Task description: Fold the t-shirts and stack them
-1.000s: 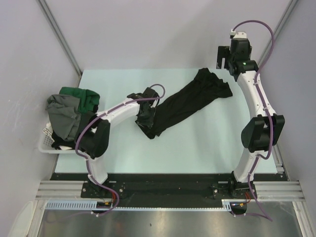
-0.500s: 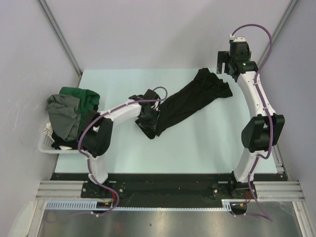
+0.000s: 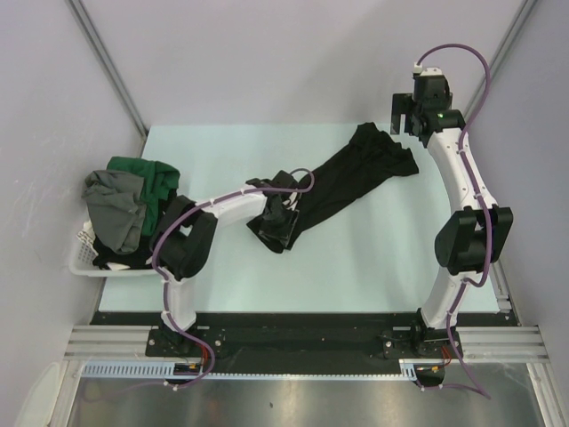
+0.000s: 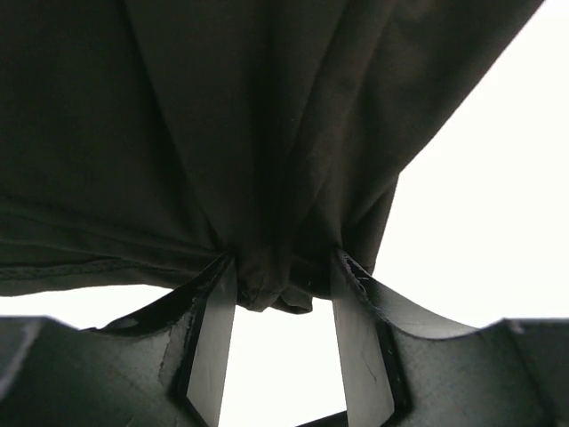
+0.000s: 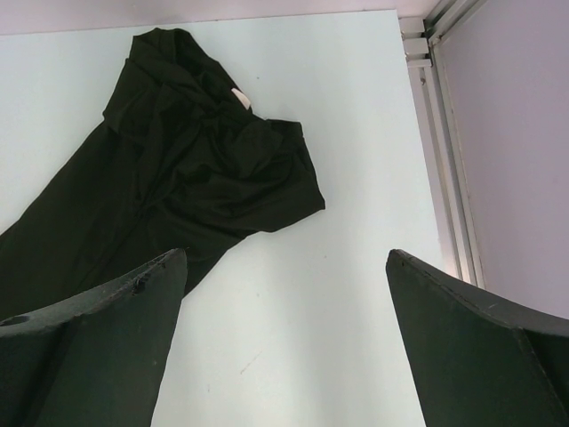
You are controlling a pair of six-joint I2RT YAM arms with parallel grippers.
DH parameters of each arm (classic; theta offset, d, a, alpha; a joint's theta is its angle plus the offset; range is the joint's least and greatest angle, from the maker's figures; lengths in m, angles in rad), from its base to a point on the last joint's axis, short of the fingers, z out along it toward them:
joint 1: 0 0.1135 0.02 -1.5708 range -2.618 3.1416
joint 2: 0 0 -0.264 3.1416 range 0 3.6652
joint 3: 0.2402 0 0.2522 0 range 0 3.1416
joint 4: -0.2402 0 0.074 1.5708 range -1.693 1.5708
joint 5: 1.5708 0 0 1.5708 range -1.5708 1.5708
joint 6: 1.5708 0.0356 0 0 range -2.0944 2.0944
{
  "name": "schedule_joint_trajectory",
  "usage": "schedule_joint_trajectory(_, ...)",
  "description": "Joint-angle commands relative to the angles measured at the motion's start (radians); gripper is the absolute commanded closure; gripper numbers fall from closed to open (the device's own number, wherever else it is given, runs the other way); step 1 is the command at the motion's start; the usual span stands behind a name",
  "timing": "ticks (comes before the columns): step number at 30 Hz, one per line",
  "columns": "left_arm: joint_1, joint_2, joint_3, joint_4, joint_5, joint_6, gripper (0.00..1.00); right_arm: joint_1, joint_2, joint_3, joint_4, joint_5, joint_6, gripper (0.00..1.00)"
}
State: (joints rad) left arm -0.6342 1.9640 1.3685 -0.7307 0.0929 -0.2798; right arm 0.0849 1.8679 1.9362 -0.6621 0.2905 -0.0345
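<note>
A black t-shirt [image 3: 342, 182] lies stretched in a long diagonal strip across the pale table, from the far right down to the middle. My left gripper [image 3: 277, 224] is closing on its near, lower end; in the left wrist view the bunched black cloth [image 4: 267, 178] lies between the fingers [image 4: 218, 338]. My right gripper [image 3: 407, 114] is open and empty, raised at the far right, above the shirt's crumpled far end [image 5: 204, 151]. A grey t-shirt [image 3: 114, 209] and a dark green t-shirt [image 3: 151, 176] are heaped in the basket at the left.
A white slatted basket [image 3: 84, 258] stands at the table's left edge, overfilled with cloth. An aluminium rail [image 5: 444, 160] runs along the table's right edge. Grey walls close in the back and sides.
My left gripper has moved right and slightly nearer with the shirt's lower end, bunching it. The right arm has barely moved.
</note>
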Motion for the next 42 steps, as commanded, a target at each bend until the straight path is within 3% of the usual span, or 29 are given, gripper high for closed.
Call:
schedule_joint_trajectory(1,-0.032,0.033,0.0,-0.01,0.047,-0.022,0.52,-0.002,-0.049,0.035,0.009,0.009,-0.011,0.0)
schedule_joint_trajectory(6,-0.051,0.038,-0.002,-0.036,0.045,-0.029,0.68,-0.008,-0.055,0.03,0.005,0.007,-0.016,0.0)
schedule_joint_trajectory(10,-0.081,0.016,0.0,-0.081,0.027,-0.018,0.95,-0.013,-0.058,0.026,0.006,0.006,-0.012,0.0)
schedule_joint_trajectory(12,-0.097,-0.008,-0.011,-0.101,0.018,-0.016,1.0,-0.013,-0.056,0.026,0.007,0.006,-0.008,0.0)
schedule_joint_trajectory(19,-0.143,-0.089,-0.085,-0.13,0.044,-0.013,1.0,-0.011,-0.058,0.029,0.022,-0.03,0.03,0.0)
schedule_joint_trajectory(29,-0.326,-0.146,-0.08,-0.207,0.106,0.01,1.0,0.003,-0.049,0.033,-0.001,-0.033,0.074,0.0)
schedule_joint_trajectory(42,-0.518,-0.116,0.046,-0.236,0.202,0.019,1.0,0.026,-0.058,0.003,-0.01,-0.03,0.125,0.0)
